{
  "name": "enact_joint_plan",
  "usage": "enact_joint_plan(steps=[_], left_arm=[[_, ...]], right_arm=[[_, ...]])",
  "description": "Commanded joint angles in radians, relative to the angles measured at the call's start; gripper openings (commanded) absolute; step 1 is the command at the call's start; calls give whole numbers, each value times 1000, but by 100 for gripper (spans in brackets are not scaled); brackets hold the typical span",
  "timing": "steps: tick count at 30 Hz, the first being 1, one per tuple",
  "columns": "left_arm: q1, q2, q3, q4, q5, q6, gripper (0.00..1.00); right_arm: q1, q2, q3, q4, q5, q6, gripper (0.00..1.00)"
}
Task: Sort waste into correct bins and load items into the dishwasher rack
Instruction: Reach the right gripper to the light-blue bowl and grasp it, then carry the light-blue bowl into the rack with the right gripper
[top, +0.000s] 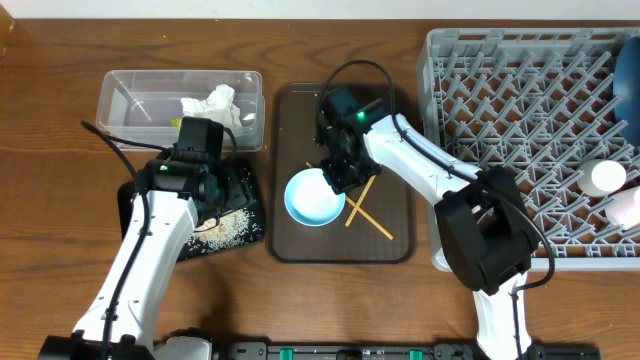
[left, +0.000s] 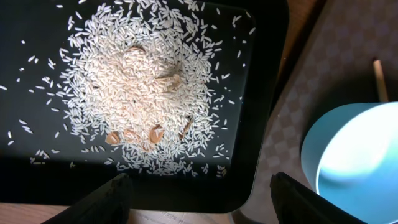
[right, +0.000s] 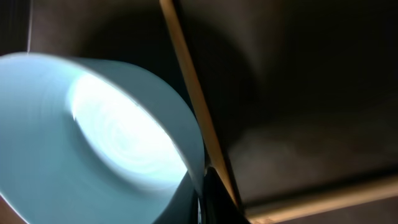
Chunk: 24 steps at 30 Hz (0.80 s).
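— Bowl (top: 315, 198)? Where?
— On the brown tray (top: 390, 245), mid-table, nearer the near edge. Upright, pale blue, white inside.
— Right pincer (top: 340, 180)?
— Down at the bowl's far-right rim. Clamped on that rim, going by the wrist view: fingers drawn close, rim between.
— Chopsticks (top: 380, 228)?
— Crossed on the same tray, just right of the bowl, one passing close by the pincer.
— Left pincer (left: 202, 200)?
— Spread wide, gripping nothing. Hovers over the black tray (left: 37, 177), toward the left edge of the table (top: 60, 190).
— On that tray?
— Rice (left: 137, 81), heaped in one patch with stray grains around, plus a few brown bits.
— Far-left corner?
— Clear tub (top: 130, 100) holding a crumpled tissue (top: 215, 105).
— Right edge?
— Grey rack (top: 500, 110), filling that side. Blue dish (top: 630, 75) standing at its far-right corner; pale cup (top: 605, 178) and pink cup (top: 628, 208) nearer the near edge, side by side.
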Motion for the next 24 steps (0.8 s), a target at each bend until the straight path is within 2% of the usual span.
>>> enact_joint_plan(steps=[1,8,13,19,24], left_arm=[[3,-1,8,-1,-16,-12,74],[3,-1,8,-1,-16,-12,73],[3,-1,8,5,-16,-13,73],[3,-1,8,8,-16,-13,74],[3,-1,8,9,-16,-13,74]], right_arm=[[-47,-42,83,-24,45,7,1],[-165,-211,167,-42,247,-57,1],[-255,-323,167,-3,640,-57,1],[-357,-332,167,113,1110,-62,1],[-435,-315,166,221,1182,-159,1]])
